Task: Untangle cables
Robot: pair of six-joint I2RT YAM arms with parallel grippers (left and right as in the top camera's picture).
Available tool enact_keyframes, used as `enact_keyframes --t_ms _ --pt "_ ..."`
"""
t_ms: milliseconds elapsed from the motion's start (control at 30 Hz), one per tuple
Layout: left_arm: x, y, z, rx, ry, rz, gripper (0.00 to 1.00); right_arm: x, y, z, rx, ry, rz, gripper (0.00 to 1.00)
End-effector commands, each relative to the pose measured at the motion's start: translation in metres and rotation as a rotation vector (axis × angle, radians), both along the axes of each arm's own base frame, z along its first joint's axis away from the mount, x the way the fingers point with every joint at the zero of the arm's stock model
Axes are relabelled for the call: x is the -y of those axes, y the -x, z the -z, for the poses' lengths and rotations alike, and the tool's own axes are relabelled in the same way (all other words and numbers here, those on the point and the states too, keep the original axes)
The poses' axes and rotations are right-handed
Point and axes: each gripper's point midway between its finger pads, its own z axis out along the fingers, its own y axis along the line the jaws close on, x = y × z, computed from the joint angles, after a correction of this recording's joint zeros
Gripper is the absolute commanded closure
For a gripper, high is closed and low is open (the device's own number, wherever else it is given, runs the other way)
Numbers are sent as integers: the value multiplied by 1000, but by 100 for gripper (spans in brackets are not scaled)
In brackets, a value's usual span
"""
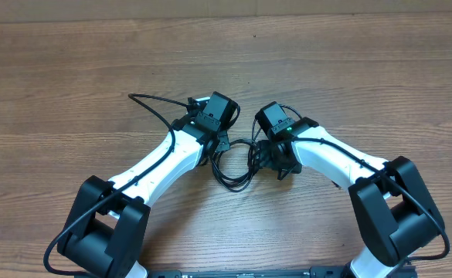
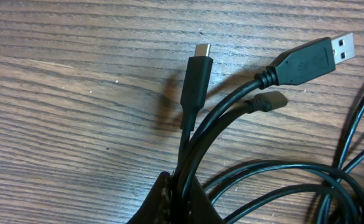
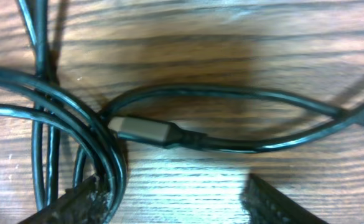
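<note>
left hand (image 2: 175,202) gripping cables (image 2: 194,93), usb plug (image 2: 312,59)

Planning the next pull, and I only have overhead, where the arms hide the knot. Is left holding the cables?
Observer: Yes. In the left wrist view the left jaws are shut on a bundle of cables, a short way back from the plugs.
Operator: Which plugs are free?
Observer: Three stick out past the pinch: a USB-C plug, a USB-A plug and a smaller blurred plug.
Operator: Right side?
Observer: The right jaws stand open and hold nothing. A grey-tipped plug sits just ahead of the gap, and several strands run beside one finger.
</note>
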Motion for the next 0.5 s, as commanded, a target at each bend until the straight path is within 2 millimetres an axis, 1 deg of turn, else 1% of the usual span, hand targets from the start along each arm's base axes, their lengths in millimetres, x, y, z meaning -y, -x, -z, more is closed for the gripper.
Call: enact_keyframes --t_ms 0,67,167,200,233,267,367,467 --pt "2 0 -1 3 -2 15 92 12 24 22 -75 35 51 36" --pt "3 -1 -1 4 -2 15 92 12 26 23 -84 33 50 39" --pt "3 -1 -1 4 -1 15 91 12 27 23 -85 36 47 48" --pt "3 -1 -1 4 -2 15 92 13 27 23 -86 39 48 50" --pt "3 -1 -1 4 -2 15 92 13 27 23 -84 43 48 50" --pt "3 -1 -1 4 -2 15 91 13 27 23 -83 42 47 48" --pt "3 -1 -1 4 -2 15 92 9 23 22 -72 27 28 36" --pt "3 -1 -1 4 -2 15 91 6 18 16 -65 23 28 29"
